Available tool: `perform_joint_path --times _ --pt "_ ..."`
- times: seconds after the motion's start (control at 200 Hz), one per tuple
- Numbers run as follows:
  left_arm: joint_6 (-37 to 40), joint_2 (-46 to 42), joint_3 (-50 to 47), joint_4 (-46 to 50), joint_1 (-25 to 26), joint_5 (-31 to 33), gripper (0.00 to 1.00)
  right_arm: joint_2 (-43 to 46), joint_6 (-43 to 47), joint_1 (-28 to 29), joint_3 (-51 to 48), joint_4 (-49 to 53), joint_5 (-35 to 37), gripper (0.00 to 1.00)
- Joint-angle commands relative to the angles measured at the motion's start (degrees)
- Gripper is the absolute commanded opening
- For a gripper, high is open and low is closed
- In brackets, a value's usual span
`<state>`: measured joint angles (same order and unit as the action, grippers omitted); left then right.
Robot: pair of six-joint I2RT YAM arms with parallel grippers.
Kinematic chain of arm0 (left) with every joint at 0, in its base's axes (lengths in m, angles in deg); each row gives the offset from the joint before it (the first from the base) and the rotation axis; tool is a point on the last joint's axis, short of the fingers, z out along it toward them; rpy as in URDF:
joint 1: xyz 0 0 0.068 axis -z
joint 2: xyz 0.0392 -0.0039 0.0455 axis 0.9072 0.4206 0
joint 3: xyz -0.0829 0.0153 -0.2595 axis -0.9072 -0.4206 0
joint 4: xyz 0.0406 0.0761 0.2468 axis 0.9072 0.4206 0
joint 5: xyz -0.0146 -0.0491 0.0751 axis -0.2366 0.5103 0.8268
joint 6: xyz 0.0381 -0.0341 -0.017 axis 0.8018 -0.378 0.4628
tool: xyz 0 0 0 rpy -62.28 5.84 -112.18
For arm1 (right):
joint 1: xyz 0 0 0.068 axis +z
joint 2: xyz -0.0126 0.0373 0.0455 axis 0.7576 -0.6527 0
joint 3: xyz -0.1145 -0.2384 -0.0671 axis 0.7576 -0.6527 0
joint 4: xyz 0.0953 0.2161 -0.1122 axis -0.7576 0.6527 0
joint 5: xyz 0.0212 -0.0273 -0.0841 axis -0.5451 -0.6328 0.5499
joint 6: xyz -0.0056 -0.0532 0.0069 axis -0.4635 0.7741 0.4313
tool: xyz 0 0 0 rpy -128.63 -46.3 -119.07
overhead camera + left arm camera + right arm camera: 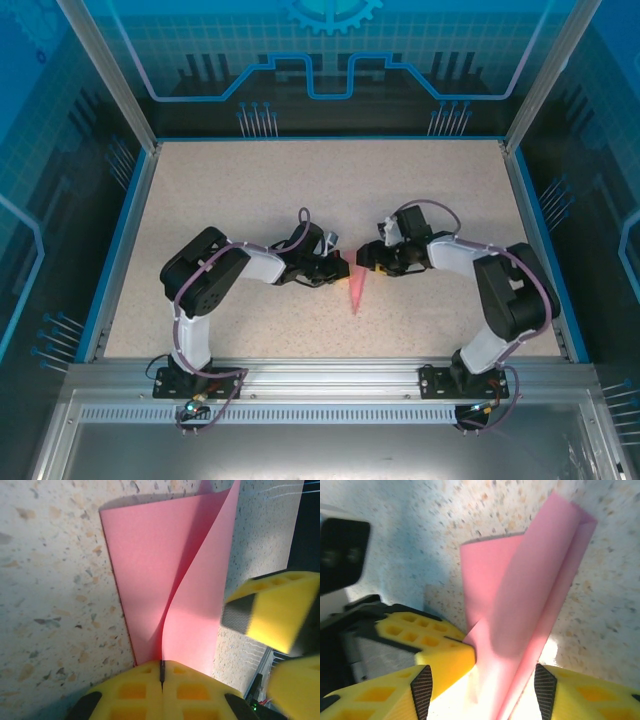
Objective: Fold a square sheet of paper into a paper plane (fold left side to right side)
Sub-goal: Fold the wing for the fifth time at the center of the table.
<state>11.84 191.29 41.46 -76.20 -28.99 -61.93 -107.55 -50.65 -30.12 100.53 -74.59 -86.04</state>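
Both arms bent inward, wrists meeting at table point(250, 200) centre. Left gripper point(161, 672) pinched tight on paper plane point(150, 570) edge. Right gripper point(480, 680) half-wide, fingers point(590, 695) just right of the paper.

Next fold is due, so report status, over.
Left jaws shut on paper. Right jaws open, nothing between them. Nothing in the way.

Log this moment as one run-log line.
paper: pointed, one flap raised off table | left gripper: shut on paper | right gripper: open, jaws to the right of paper | fold: not yet flat
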Motion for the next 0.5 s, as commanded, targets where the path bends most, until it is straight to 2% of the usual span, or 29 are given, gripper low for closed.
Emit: perform_joint_path --times 0.0,0.125,0.195,0.34,0.495 --pt "1.8 1.9 0.2 2.8 -0.6 1.9 0.0 4.2 0.3 -1.2 -0.3 0.7 0.5 0.54" --pt "1.7 1.9 0.2 3.1 -0.7 2.1 0.0 2.5 -0.4 -0.8 0.8 0.0 -0.3 0.29" --pt "1.7 1.8 0.2 3.3 -0.6 2.3 0.0 0.8 -0.6 -0.5 1.7 -0.5 -0.2 0.21" --pt "1.5 1.2 -0.1 4.3 -0.6 3.4 0.0 -2.5 -0.4 0.5 3.9 -0.9 0.0 0.16" --pt "1.4 0.4 -1.0 4.7 -0.6 4.0 0.0 -4.5 0.0 1.0 4.4 -1.4 0.2 0.16"
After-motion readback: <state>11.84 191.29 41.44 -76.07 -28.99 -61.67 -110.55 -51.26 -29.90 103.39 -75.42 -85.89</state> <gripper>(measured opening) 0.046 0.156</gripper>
